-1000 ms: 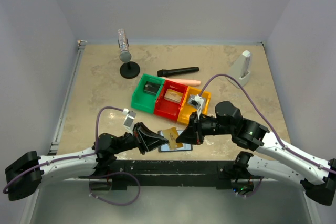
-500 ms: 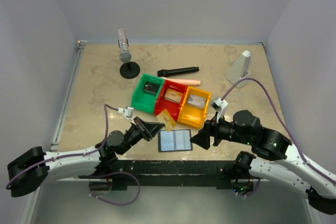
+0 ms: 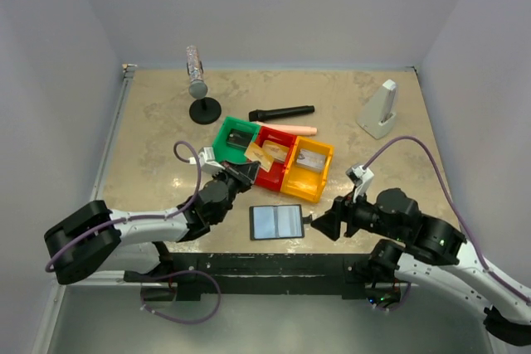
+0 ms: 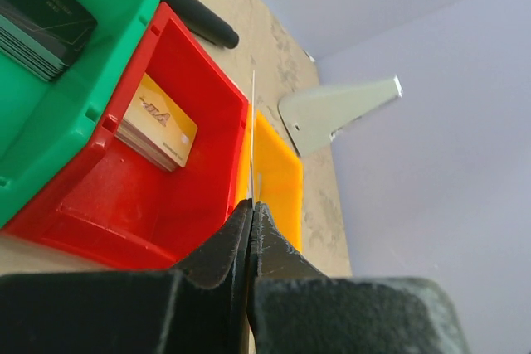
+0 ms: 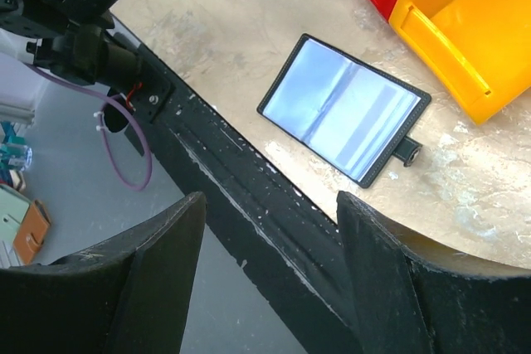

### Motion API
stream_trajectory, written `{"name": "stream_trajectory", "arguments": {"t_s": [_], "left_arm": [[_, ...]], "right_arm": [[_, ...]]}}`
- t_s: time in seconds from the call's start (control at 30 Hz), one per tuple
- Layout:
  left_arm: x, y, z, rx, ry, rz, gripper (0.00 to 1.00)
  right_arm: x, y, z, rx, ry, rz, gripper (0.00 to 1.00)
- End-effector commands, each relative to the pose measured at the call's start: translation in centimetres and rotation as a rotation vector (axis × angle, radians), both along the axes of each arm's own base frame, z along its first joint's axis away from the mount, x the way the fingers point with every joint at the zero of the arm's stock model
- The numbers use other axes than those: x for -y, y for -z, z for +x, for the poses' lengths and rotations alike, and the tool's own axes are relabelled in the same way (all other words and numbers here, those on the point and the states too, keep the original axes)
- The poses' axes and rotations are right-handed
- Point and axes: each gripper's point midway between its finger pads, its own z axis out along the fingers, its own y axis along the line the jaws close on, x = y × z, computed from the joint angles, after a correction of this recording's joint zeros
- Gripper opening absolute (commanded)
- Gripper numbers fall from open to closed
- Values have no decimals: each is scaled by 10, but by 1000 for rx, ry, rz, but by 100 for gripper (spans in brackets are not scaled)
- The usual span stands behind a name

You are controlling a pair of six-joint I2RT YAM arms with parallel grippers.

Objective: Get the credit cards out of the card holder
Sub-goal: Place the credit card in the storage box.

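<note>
The card holder lies open on the table near the front edge, bluish-grey inside, with a small black tab on its right; it also shows in the right wrist view. My left gripper is shut on a gold credit card and holds it over the red bin; in the left wrist view the card shows edge-on. Another gold card lies in the red bin. My right gripper is open and empty, just right of the holder.
A green bin with dark cards and a yellow bin flank the red one. A black marker-like stick and a pink stick lie behind them. A stand with a bottle is at back left, a white wedge at back right.
My left gripper carried the gold card from the holder up over the red bin. My right gripper let go of the card, opened and drew back to the right.
</note>
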Motion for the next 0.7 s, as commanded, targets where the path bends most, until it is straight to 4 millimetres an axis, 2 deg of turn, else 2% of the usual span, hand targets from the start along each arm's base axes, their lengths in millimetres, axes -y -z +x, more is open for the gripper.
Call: {"name": "stream_trajectory", "arguments": {"t_s": [0.0, 0.2, 0.5, 0.67], "left_arm": [[3, -26, 24, -9, -110, -107, 0], [15, -29, 38, -25, -132, -103, 0], [31, -15, 56, -100, -156, -114, 0], [39, 0, 62, -153, -169, -123, 0]], "right_arm": [[7, -1, 2, 15, 37, 19, 68], [11, -4, 0, 33, 30, 18, 68], [15, -10, 0, 58, 34, 35, 68], [16, -9, -1, 61, 36, 38, 68]]}}
